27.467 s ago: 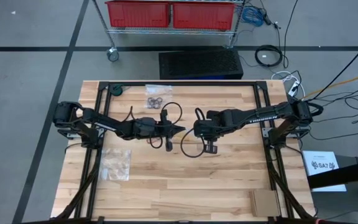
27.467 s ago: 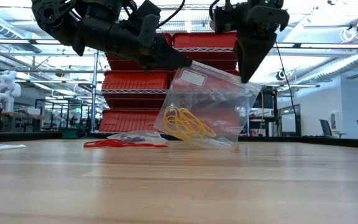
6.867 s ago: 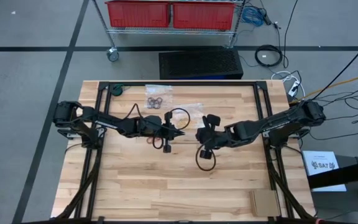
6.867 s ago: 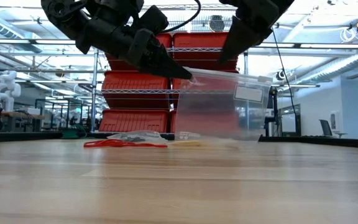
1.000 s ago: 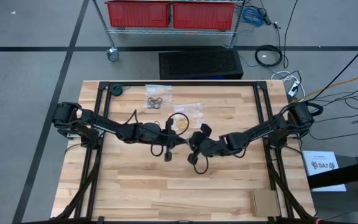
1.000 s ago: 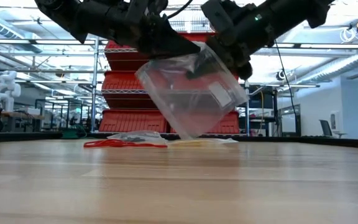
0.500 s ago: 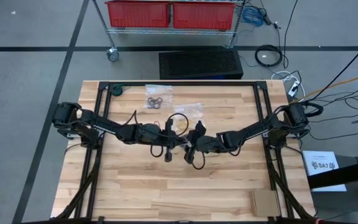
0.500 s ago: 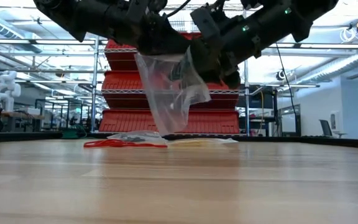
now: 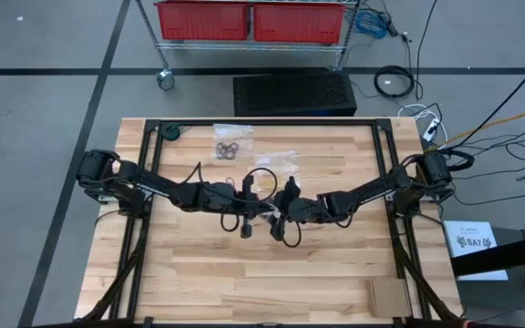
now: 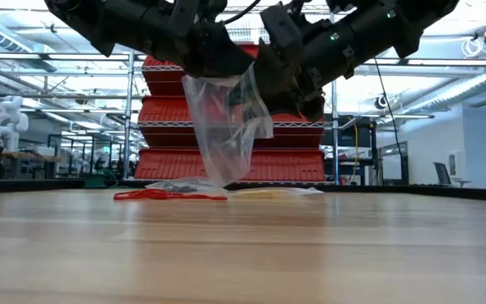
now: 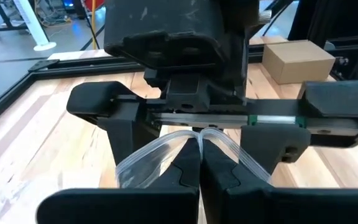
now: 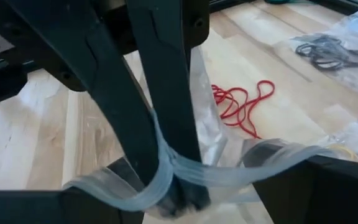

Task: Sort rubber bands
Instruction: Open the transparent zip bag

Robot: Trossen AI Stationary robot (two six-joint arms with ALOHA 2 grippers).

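An empty clear plastic bag [image 10: 224, 127] hangs over the middle of the table from my left gripper [image 11: 199, 163], which is shut on its rim. My right gripper [image 12: 197, 200] faces it at close range, open, one finger on either side of the left fingers [image 12: 166, 93]. Red rubber bands [image 12: 244, 102] lie loose on the wood beyond the bag. Black rubber bands [image 9: 229, 148] lie on another clear bag near the far edge. A yellowish pile [image 10: 268, 192] lies beside the red ones [image 10: 167, 195]. My left gripper pinches the bag's thick zip rim [image 11: 194, 134] between its two fingers, slanting down from the table's left. The rim runs off to both sides of the pinch. The bag hangs limp below, its lowest corner [image 10: 218, 180] just above the tabletop. My right gripper's fingers straddle the rim, which runs across one finger [image 12: 303, 163]; whether it touches, I cannot tell.
A clear plastic sheet [image 9: 281, 159] lies on the table beyond the grippers. A black frame [image 9: 272, 123] runs round the table's far edge and sides. A small cardboard box [image 9: 386, 296] sits at the near right corner. The near half is bare wood [image 9: 262, 273].
My right gripper has opened and let go of the bag, shifting a little toward the left gripper. The bag was stretched tilted between both grippers. Its freed side has dropped, and it now hangs limp from the left gripper alone.
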